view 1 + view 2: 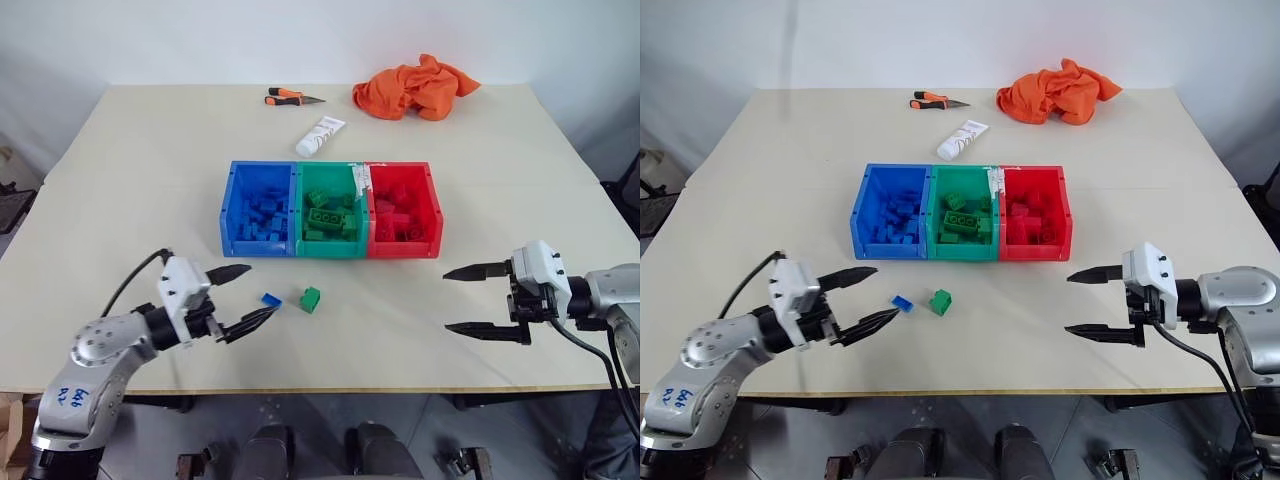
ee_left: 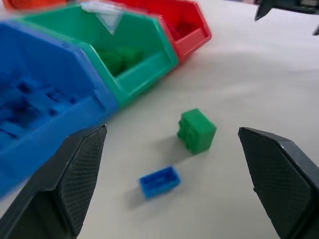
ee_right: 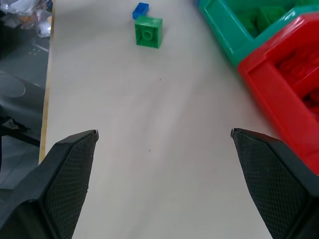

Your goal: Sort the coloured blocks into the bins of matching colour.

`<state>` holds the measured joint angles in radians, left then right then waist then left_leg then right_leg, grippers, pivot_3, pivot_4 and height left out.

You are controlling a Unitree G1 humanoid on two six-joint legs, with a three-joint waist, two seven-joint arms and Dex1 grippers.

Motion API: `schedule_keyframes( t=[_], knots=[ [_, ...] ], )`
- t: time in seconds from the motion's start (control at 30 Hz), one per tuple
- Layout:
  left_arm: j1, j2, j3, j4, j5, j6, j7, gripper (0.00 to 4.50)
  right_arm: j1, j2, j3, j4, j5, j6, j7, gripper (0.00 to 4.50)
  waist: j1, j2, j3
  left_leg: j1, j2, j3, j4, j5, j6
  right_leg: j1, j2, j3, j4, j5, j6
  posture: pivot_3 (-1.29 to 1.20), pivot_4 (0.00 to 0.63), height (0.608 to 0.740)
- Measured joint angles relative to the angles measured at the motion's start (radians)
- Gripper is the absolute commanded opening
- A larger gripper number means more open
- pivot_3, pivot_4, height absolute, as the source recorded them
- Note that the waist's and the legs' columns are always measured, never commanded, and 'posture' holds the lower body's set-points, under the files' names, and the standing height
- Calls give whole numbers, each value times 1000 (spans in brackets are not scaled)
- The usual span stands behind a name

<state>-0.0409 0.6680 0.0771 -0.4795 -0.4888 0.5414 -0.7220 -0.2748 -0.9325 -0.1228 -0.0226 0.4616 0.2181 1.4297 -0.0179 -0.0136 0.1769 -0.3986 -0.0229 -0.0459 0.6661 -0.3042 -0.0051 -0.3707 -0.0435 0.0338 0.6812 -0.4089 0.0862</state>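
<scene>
Three joined bins stand mid-table: blue (image 1: 232, 205), green (image 1: 326, 250) and red (image 1: 432, 205), each holding bricks of its own colour. In front of them on the table lie a tiny blue block (image 1: 270, 299) and a small green block (image 1: 311, 299), close together. My left gripper (image 1: 252, 294) stands open just left of the blue block, its lower fingertip nearly at it, nothing held. In the left wrist view both blocks (image 2: 159, 181) (image 2: 197, 130) lie between the open fingers. My right gripper (image 1: 460, 299) is open and empty at the right, pointing left, well clear of the blocks.
A white tube (image 1: 320, 136), orange-handled pliers (image 1: 290, 97) and an orange cloth (image 1: 415, 86) lie at the back of the table. The table's front edge (image 1: 330, 388) runs just below both grippers.
</scene>
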Motion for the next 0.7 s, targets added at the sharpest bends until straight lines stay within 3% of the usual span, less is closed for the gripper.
schedule_keyframes(
  t=[0.1, 0.33, 0.63, 0.7],
  knots=[
    [-39, 13, -99, -34, 24, 73, 11, 4500, -4, 0, 5, 4, 0, 0, 1, 4458, -2, 0, 0, 0, 0, 1, 0, 0, 0, 0, 0, 0, -1, 0, 0, 0, 150, 740],
    [-108, -148, -204, -8, 118, 28, 128, 4500, 15, -1, -1, -29, 0, 24, -24, 4458, 3, 0, 0, 0, 0, 1, 1, 1, -2, 1, 0, 0, -1, 0, 0, 0, 150, 740],
    [-192, -180, -295, 113, 203, 12, 115, 4500, 56, -2, -25, -74, 2, 46, -70, 4458, 21, 0, 0, 0, 0, 1, 2, 1, -2, 2, 0, 0, -2, 0, 0, 0, 150, 740],
    [-198, -178, -305, 138, 222, 5, 105, 4085, 66, -2, -37, -78, 2, 48, -80, 4500, 21, 0, 0, 0, 0, 1, 2, 1, -2, 2, 0, 0, -2, 0, 0, 0, 150, 740]
  ],
)
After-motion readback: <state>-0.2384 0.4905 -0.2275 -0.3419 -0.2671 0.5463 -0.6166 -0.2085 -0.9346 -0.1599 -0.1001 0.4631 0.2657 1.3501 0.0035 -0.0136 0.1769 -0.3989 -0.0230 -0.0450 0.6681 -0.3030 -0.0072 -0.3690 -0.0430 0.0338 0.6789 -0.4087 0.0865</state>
